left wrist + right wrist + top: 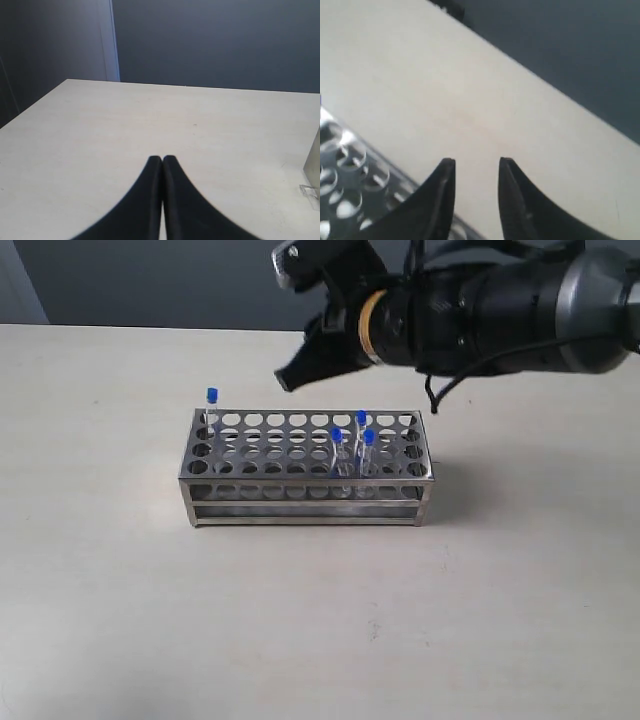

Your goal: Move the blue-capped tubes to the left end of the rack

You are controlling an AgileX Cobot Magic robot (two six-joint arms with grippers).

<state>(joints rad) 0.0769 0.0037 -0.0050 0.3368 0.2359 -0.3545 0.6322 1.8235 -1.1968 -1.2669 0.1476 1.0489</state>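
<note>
The right tool, partly open and empty, hovers at upper centre of the exterior view; three upright blue-capped tubes stand just below-right of it in the rack, nearer this arm than the closed left tool

the rack is bright polished metal, its perforated plates glinting and mirror-like. the blue-capped tubes look like clear, glossy glass or plastic, which one i cannot tell, and their caps like opaque blue plastic. the table is pale, smooth and matt, faintly speckled. the right gripper and left gripper have smooth black fingers with a dull sheen, plastic or rubber. the right arm has semi-gloss black casing, then satin grey, with a brass-coloured ring.
</note>
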